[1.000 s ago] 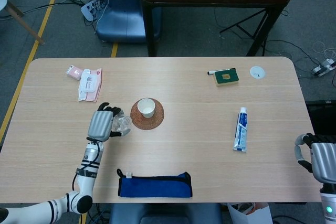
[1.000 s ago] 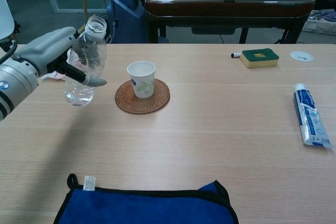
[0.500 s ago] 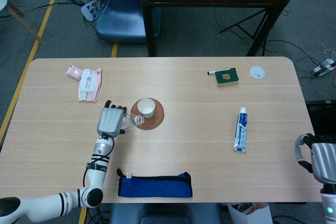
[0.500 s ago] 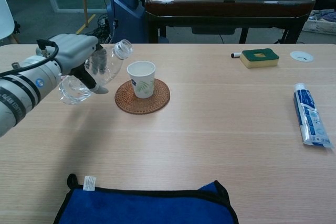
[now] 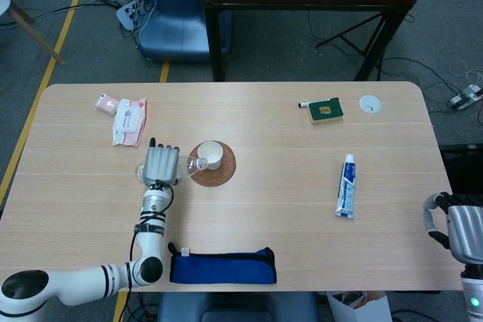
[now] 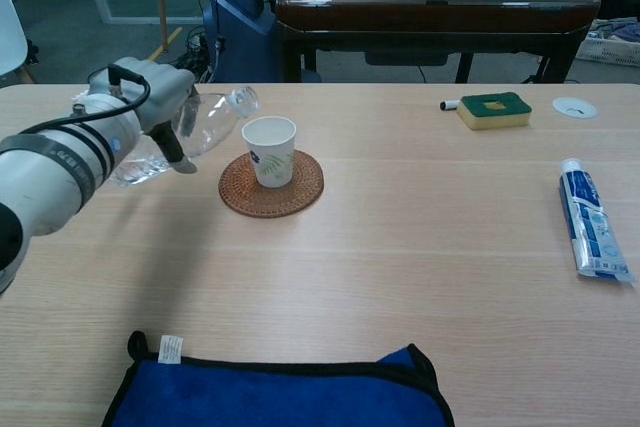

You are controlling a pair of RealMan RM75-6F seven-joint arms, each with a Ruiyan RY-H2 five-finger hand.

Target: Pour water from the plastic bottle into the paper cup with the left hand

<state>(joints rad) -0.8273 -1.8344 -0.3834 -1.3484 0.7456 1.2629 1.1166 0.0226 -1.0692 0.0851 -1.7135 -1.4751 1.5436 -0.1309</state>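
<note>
My left hand (image 6: 150,107) wraps the clear plastic bottle (image 6: 190,129) mid-body, tilted, mouth just beside the white paper cup (image 6: 270,150) on its woven coaster (image 6: 272,187). Thin, crushable, nearly empty; grip gently. Right hand (image 5: 456,225) curled, idle.

Clear plastic bottle (image 6: 205,124); white paper cup (image 6: 269,150) with green leaf print; brown woven coaster (image 6: 271,185); blue cloth (image 6: 280,391) edged black; blue-white tube (image 6: 591,219).

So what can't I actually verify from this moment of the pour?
- Water flow: the plastic bottle is tilted toward the paper cup, but no stream can be made out in either view.
- Cup contents: the chest view doesn't show inside; too small in the head view.
- Right hand: cut off by the head view's edge, absent from the chest view.
- Left hand fingers: partly hidden in the chest view.
</note>
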